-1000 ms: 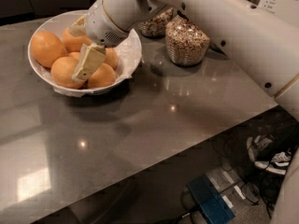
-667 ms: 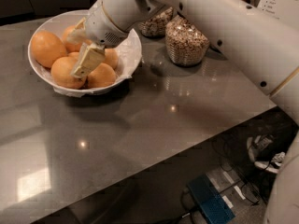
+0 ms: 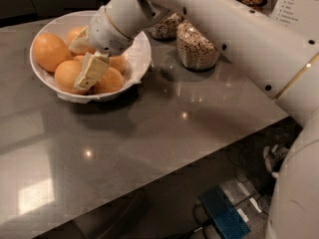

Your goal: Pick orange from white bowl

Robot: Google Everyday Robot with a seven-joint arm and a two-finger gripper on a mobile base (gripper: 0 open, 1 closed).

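The white bowl (image 3: pixel 143 54), lined with crinkled film, stands at the back left of the grey counter and holds several oranges. The largest orange (image 3: pixel 48 50) lies at its left, and others lie at the front (image 3: pixel 67 76) and front right (image 3: pixel 110 81). My gripper (image 3: pixel 84 58) reaches down into the bowl from the upper right. Its cream fingers stand apart: one finger (image 3: pixel 91 70) rests between the two front oranges, the other (image 3: pixel 79 44) lies against a back orange (image 3: pixel 75 34). A small patch of orange shows between them.
Two glass jars of cereal (image 3: pixel 195 48) (image 3: pixel 167 26) stand just right of the bowl, under my arm. A white sign (image 3: pixel 299 4) is at the back right. The counter's front edge runs diagonally; beyond it a blue box (image 3: pixel 224 213) lies on the floor.
My gripper has sunk slightly down and to the left, deeper among the oranges. The bowl and oranges have not visibly moved.
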